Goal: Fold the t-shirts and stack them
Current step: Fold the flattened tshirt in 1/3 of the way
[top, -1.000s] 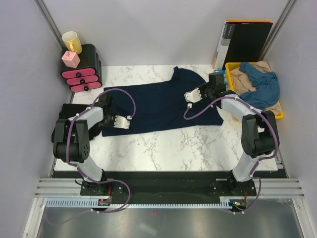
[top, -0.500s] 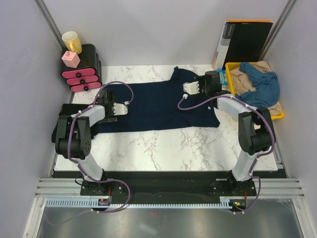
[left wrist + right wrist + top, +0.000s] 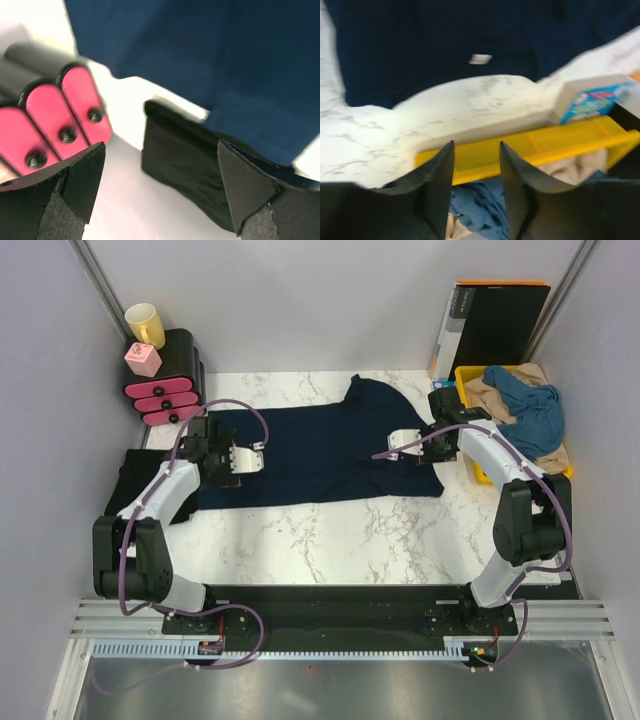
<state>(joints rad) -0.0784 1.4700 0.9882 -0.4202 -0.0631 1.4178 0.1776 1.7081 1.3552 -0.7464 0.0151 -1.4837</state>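
Observation:
A large dark navy t-shirt [image 3: 320,450] [image 3: 445,35] [image 3: 225,55] lies spread across the middle of the marble table. A black t-shirt [image 3: 135,480] [image 3: 185,160] sits at the left edge, partly under the navy one. Medium-blue [image 3: 530,410] [image 3: 475,205] and beige [image 3: 490,400] t-shirts are heaped in the yellow tray. My left gripper [image 3: 210,452] [image 3: 161,145] hovers wide open over the navy shirt's left end and the black shirt. My right gripper [image 3: 445,418] [image 3: 476,145] is open and empty above the tray's left wall.
The yellow tray [image 3: 470,465] [image 3: 545,145] stands at the right edge, with a black orange-edged folder [image 3: 495,325] upright behind it. A small white-and-blue box [image 3: 592,97] lies by the tray. Black-and-pink drawers [image 3: 165,390] [image 3: 50,115] with a yellow mug [image 3: 145,325] stand back left.
Both grippers have gone from shut to open. The left one moved back and left along the navy shirt's left end; the right one swung to the front and a little right, toward the tray.

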